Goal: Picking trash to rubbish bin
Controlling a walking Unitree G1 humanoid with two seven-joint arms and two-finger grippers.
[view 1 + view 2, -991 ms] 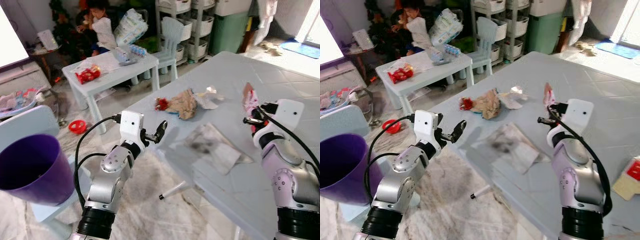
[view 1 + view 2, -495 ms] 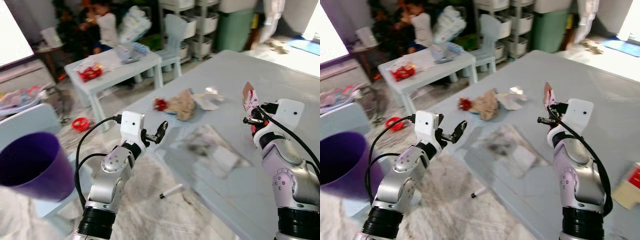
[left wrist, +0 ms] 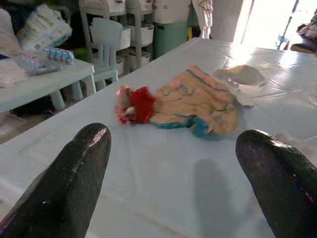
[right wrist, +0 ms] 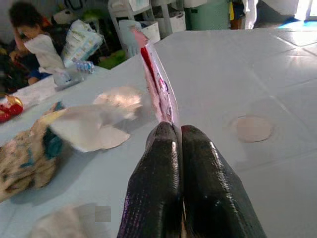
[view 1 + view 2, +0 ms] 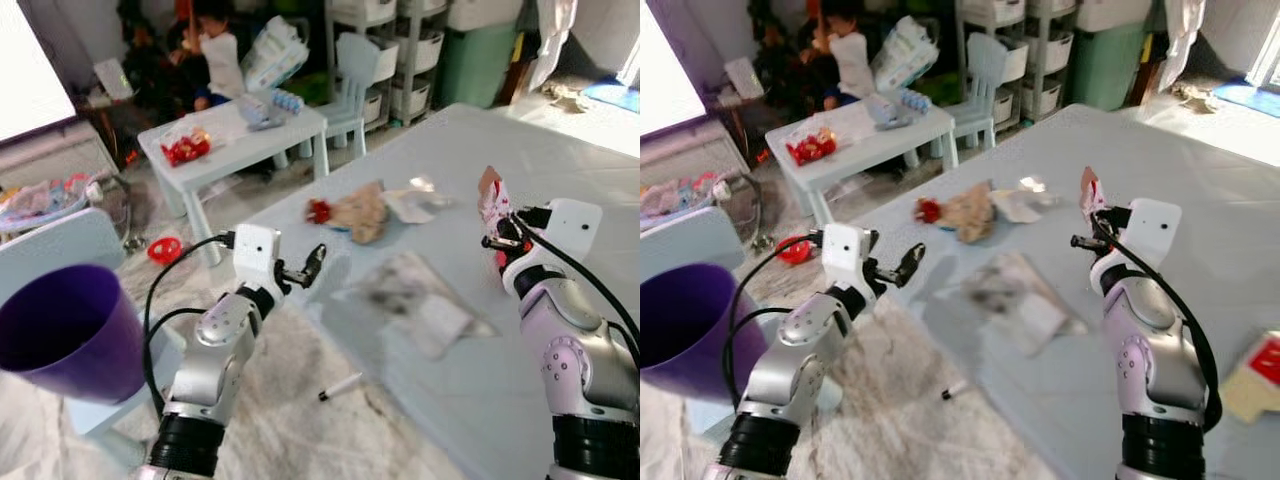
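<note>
a thin red and white wrapper (image 4: 157, 84) is held upright above the pale blue table (image 5: 560, 150), pinched at its lower edge between the closed fingers of the right gripper (image 5: 495, 240); its long axis is seen to rise straight out of the fingertips. the purple bin (image 5: 62, 330) is found far off to the robot's left, beyond the table's edge, with the left arm nearer to it than the right, so the carry is judged to call for a turn or a crossing of the whole table front. the left gripper (image 5: 310, 268) is held at the table's near corner, fingers spread apart and empty, pointed at a crumpled tan and red wrapper (image 3: 193, 101). a grey crumpled sheet (image 5: 415, 300) lies between the arms. a white table leg shows under the table's edge. a person (image 5: 220, 50) sits behind a small white table (image 5: 235, 140).
</note>
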